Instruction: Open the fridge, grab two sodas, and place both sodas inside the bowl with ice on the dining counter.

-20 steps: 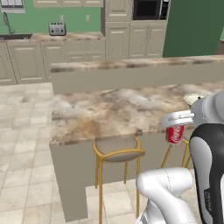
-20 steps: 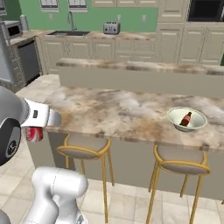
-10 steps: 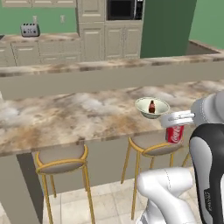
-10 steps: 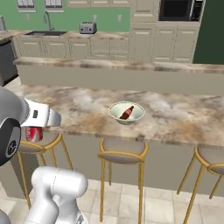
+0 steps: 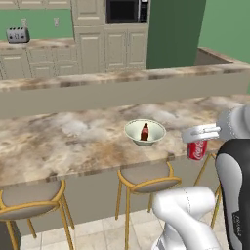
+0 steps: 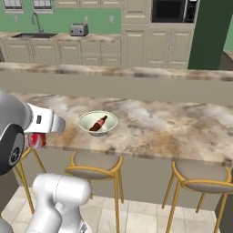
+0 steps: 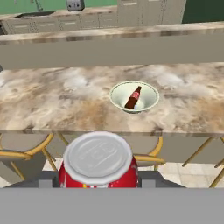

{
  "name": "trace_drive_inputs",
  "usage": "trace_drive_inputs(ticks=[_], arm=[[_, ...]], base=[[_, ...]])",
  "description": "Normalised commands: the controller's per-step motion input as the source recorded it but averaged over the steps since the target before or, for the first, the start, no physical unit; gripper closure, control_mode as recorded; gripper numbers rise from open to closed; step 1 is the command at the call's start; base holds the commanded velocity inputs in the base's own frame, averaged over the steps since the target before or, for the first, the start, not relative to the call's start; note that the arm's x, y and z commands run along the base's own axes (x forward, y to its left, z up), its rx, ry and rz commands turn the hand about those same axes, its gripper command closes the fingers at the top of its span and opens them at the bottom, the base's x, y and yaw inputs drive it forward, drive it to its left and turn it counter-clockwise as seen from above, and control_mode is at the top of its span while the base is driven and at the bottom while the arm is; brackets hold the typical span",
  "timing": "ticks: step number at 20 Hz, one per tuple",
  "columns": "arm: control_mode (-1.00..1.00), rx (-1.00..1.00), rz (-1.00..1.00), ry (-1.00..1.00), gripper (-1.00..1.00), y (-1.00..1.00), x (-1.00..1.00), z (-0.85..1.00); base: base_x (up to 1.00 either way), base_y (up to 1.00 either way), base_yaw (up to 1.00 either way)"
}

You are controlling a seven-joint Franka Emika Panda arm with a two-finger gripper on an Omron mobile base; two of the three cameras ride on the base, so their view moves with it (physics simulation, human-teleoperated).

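Red can: small cylinder with glossy red wall, white lettering and a flat silvery lid, upright, held before the near edge of the dining counter, off the stone.
Cola bottle: dark brown, red label, lying tilted inside the bowl with its neck up against the wall.
Bowl: round, smooth, pale greenish-white, wide and shallow, standing on the dining counter near its front edge; pale ice pieces at its bottom.
Dining counter: long slab of beige-brown marbled stone, polished, with a raised ledge behind it.
Gripper: jaws partly closed around the red can, clasping it near its top; the can hangs below the white hand.
Arm: white, dark-jointed, folded close to the base, the hand level with the counter edge and to the right of the bowl.
Stools: round padded seats on curved golden-wood legs tucked under the counter, below the bowl.
Behind: cream cabinets, a black microwave, a silver toaster, green wall.
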Motion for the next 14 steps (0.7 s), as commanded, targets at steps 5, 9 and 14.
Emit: trace_drive_inputs(ticks=[5, 9, 14], arm=[[1.0, 0.0, 0.0, 0.0, 1.0, 0.0, 0.0, 0.0], [1.0, 0.0, 0.0, 0.0, 1.0, 0.0, 0.0, 0.0], [-1.0, 0.09, -0.03, 0.22, 1.0, -0.33, 0.73, 0.0]], base=[[0.9, -0.04, 0.0], [0.81, -0.14, 0.0], [0.16, -0.06, 0.0]])
